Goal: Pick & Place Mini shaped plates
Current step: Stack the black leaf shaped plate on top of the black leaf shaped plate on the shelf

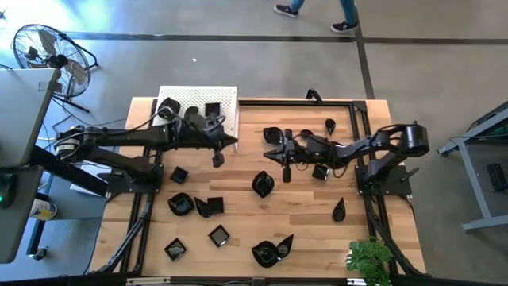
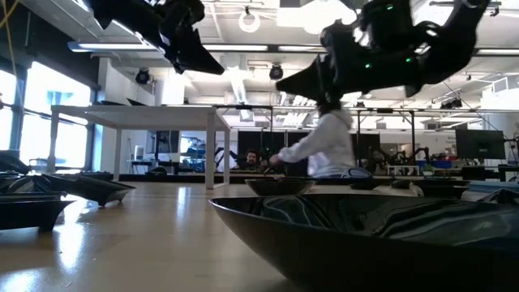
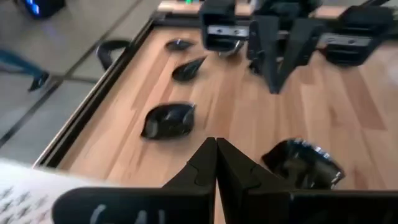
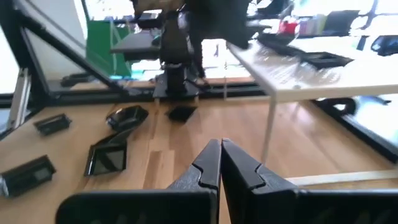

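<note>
Several small glossy black mini shaped plates lie flat on the wooden table (image 1: 302,218): a round one (image 1: 263,183) at the centre, a pair (image 1: 194,205) left of it, squares (image 1: 219,235) and a leaf shape (image 1: 271,251) near the front, and a teardrop (image 1: 339,210) at the right. My left gripper (image 1: 235,142) reaches in from the left, shut and empty, above the table; its wrist view shows the shut fingers (image 3: 216,152) over plates (image 3: 169,119) (image 3: 303,163). My right gripper (image 1: 267,152) faces it from the right, also shut (image 4: 221,152) and empty.
A white perforated stand (image 1: 226,99) at the far left carries a few black plates. Black frame rails (image 1: 361,119) run along the table's edges. A green plant (image 1: 371,258) sits at the near right corner. A large plate (image 2: 365,235) fills the low view's foreground.
</note>
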